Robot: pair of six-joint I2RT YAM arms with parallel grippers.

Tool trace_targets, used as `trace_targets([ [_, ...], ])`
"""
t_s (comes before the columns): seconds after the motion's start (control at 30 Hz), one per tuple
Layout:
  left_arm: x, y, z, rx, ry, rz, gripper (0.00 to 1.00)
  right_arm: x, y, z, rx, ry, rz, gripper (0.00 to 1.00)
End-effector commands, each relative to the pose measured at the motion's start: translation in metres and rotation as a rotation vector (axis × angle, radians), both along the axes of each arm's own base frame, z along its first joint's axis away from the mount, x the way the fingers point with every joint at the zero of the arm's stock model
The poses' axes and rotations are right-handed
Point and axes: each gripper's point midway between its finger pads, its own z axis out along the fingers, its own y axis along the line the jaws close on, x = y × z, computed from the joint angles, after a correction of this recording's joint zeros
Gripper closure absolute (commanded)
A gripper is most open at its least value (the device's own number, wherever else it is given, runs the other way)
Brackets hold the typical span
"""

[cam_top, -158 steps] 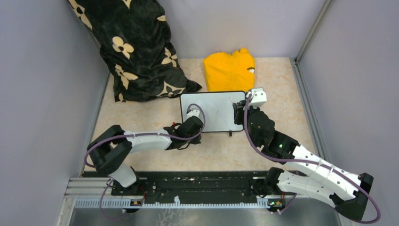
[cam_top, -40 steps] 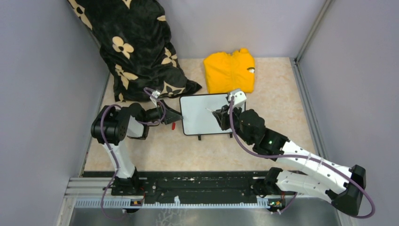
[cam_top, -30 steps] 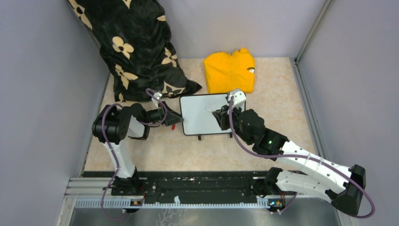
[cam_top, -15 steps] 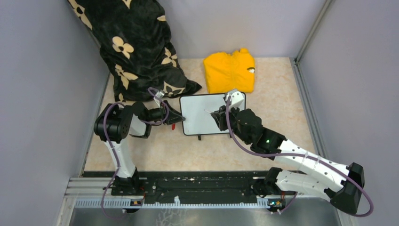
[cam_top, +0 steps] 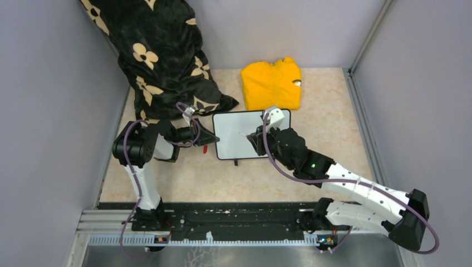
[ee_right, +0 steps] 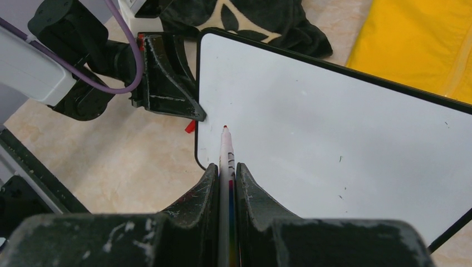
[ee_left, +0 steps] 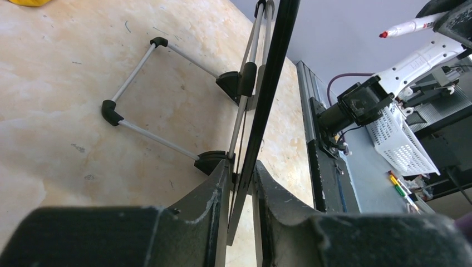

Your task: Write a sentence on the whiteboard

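The whiteboard (cam_top: 236, 133) stands tilted on its wire stand (ee_left: 167, 92) at mid-table; its white face (ee_right: 334, 105) is bare except for tiny specks, and no sentence shows on it. My left gripper (cam_top: 209, 137) comes in from the left with its jaws closed on the board's black left edge (ee_left: 267, 83), one finger on each side. My right gripper (ee_right: 225, 167) is shut on a slim white marker (ee_right: 225, 150). The marker's red tip hovers at the board's left part, close to the left gripper's finger (ee_right: 167, 83). From the left wrist, the marker (ee_left: 409, 25) shows high at the right.
A small red piece (cam_top: 205, 148) lies on the table by the board's left edge. A black cloth with cream flowers (cam_top: 161, 61) is heaped at the back left, and a folded yellow garment (cam_top: 271, 83) lies behind the board. Grey walls close both sides; the arms' black rail (cam_top: 234, 217) runs along the front.
The left jaws have moved onto the board's left edge. The right arm has carried the marker a little leftward across the board. Earlier, the left arm swung from the board's front to its left side.
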Motion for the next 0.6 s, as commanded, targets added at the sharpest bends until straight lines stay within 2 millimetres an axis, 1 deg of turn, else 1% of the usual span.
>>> trace_targets([
  [0.0,-0.002,-0.003,0.021,-0.035,-0.226,-0.032,0.75,0.000,0.011,0.035,0.093,-0.036,0.022,1.00],
  [0.2,0.000,-0.003,0.019,-0.036,-0.205,-0.032,0.80,0.000,0.016,0.034,0.095,-0.026,0.031,1.00],
  [0.33,0.000,-0.003,0.021,-0.037,-0.211,-0.030,0.83,0.002,0.019,0.035,0.081,-0.039,0.012,1.00],
  [0.47,-0.001,-0.003,0.022,-0.038,-0.214,-0.029,0.87,0.006,0.020,0.038,0.018,-0.090,-0.073,1.00],
  [0.57,-0.001,-0.003,0.024,-0.040,-0.218,-0.028,0.90,0.011,0.025,0.033,-0.056,-0.112,-0.135,1.00],
])
